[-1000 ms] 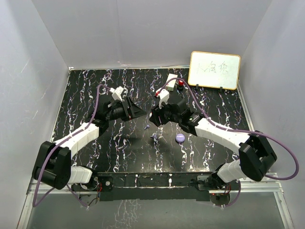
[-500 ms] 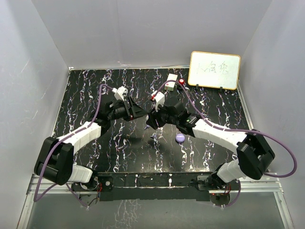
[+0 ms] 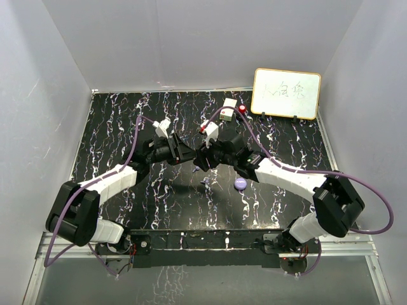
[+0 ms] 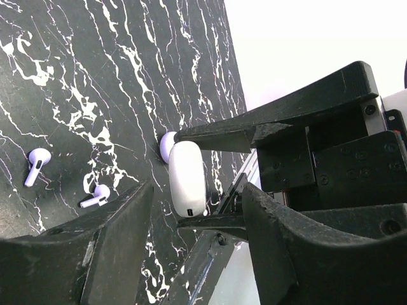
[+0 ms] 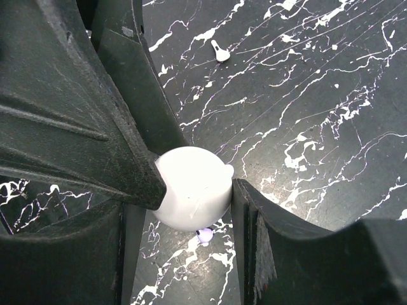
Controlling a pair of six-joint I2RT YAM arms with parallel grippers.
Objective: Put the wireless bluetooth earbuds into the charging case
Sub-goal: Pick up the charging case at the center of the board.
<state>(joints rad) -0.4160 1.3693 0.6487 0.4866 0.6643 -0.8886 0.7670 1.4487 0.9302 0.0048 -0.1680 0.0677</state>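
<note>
My right gripper (image 5: 194,190) is shut on the white charging case (image 5: 191,187), held above the black marbled table. From the left wrist view, that case (image 4: 186,178) sits clamped between the right gripper's two black fingers. My left gripper (image 4: 197,194) is open, its fingertips either side of the case's near end, with gaps showing on both sides. Two lilac earbuds (image 4: 35,164) (image 4: 95,196) lie on the table to the left. One earbud (image 5: 205,236) shows just under the case. In the top view both grippers (image 3: 186,154) (image 3: 200,157) meet mid-table above an earbud (image 3: 205,183).
A round lilac puck (image 3: 240,183) lies right of the earbud. A whiteboard (image 3: 286,94) leans at the back right, with a small white box (image 3: 230,103) and a red item (image 3: 242,109) beside it. A tiny white piece (image 5: 220,52) lies on the table.
My left gripper has moved right, up to the right gripper, and its jaws have narrowed. The right gripper has shifted slightly left, still holding the case.
</note>
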